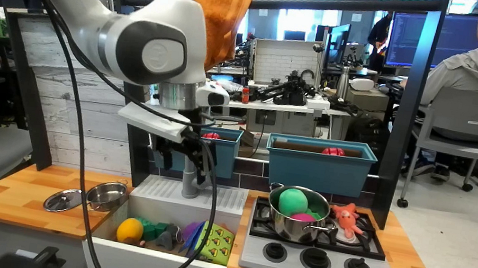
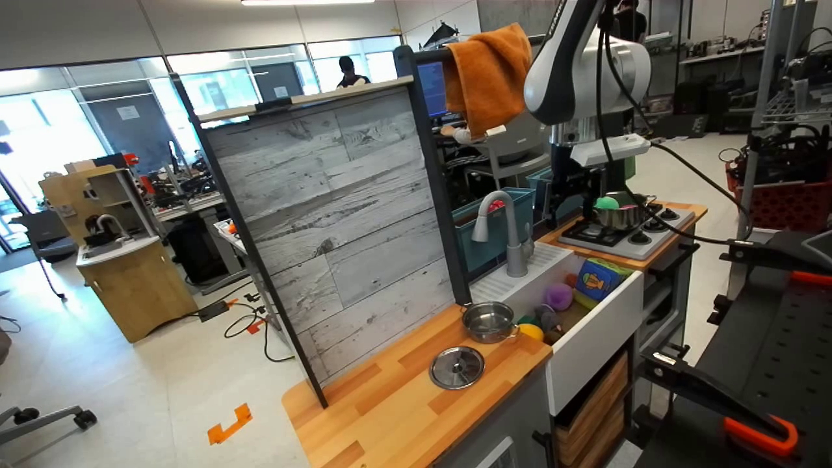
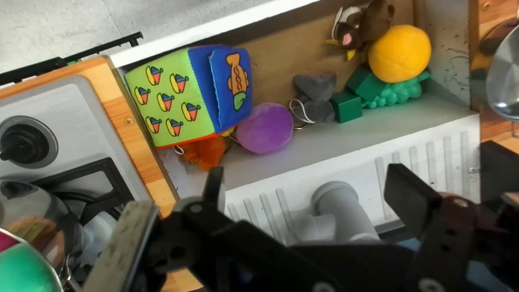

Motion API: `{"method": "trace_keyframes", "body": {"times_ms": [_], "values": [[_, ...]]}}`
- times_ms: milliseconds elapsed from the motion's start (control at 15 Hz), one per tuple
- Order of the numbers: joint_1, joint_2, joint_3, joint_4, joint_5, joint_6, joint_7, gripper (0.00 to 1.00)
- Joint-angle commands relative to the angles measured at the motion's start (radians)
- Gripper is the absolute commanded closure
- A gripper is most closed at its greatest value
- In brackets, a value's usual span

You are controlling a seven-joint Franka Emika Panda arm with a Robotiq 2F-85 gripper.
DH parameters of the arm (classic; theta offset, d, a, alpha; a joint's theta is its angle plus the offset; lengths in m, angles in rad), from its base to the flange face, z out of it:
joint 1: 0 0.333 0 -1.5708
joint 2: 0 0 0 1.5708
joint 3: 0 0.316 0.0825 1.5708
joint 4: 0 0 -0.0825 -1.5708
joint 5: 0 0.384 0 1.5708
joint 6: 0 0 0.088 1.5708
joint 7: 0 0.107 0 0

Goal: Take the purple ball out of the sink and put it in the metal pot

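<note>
The purple ball [image 3: 264,127] lies in the white sink [image 3: 211,29], between a cloth block and a grey plush toy in the wrist view. It also shows in both exterior views [image 1: 191,231] [image 2: 558,296], partly hidden by the block in one of these. The metal pot [image 1: 293,229] stands on the stove to the right of the sink and holds a green ball, a pink ball and another green thing. My gripper [image 3: 306,178] is open and empty, with its fingers wide apart. It hangs above the back of the sink [image 1: 181,168], apart from the ball.
The grey faucet [image 3: 340,211] rises at the sink's back and shows between my fingers. The cloth block [image 3: 174,97], yellow ball [image 3: 399,52] and green toys [image 3: 399,93] share the sink. Teal bins [image 1: 318,165] hang behind. A shallow bowl [image 1: 107,196] and a lid [image 2: 457,368] lie left.
</note>
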Motion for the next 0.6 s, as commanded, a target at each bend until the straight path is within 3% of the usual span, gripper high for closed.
{"method": "trace_keyframes", "body": {"times_ms": [0, 533], "values": [[-0.016, 0.169, 0.011, 0.168, -0.043, 0.023, 0.060, 0.00], [-0.002, 0.449, -0.037, 0.360, -0.124, 0.038, 0.142, 0.00]]}}
